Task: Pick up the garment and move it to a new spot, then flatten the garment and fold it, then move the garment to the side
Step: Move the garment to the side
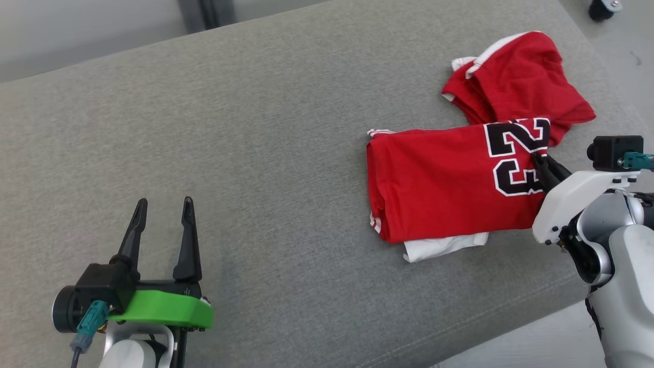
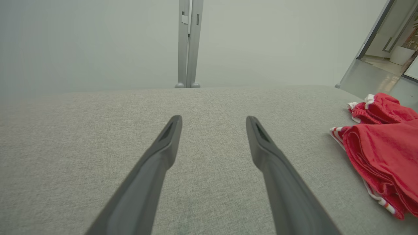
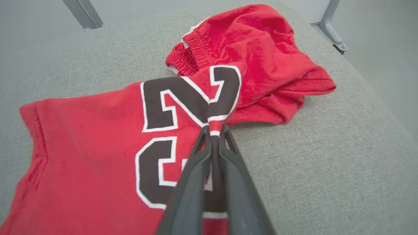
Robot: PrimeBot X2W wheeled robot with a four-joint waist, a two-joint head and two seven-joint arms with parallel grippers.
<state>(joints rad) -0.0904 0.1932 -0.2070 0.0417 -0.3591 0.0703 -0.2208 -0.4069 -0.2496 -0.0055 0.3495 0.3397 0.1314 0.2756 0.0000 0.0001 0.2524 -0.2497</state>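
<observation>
- The surface (image 1: 281,153) was a broad slab covered in grey woven fabric.
- The garment (image 1: 439,179), a red jersey with a black, white-edged "23", lay folded into a rough rectangle toward the right end of the surface, closer to the near edge than to the far one.
- A white layer (image 1: 444,245) stuck out from under the jersey's side facing the near edge.
- A crumpled red piece (image 1: 516,76) with white trim and an elastic band lay against the jersey's far side, close to the far right corner; whether it belonged to the same garment could not be told.
- The right end effector (image 1: 536,156) reached in from the right edge with its fingers pressed together on the jersey.
- In the right wrist view, the right end effector (image 3: 215,130) pinched a raised fold of the garment (image 3: 88,137) at the printed number, so the cloth stood up in a small peak between the fingertips, with the crumpled red piece (image 3: 261,49) just beyond.
- The left end effector (image 1: 165,200) sat over the near left part of the surface, well apart from the jersey, its fingers spread and holding nothing.
- In the left wrist view, the left end effector (image 2: 213,118) pointed along the bare surface (image 2: 209,98) toward the far edge, with the garment (image 2: 382,150) off at that view's right side.
</observation>
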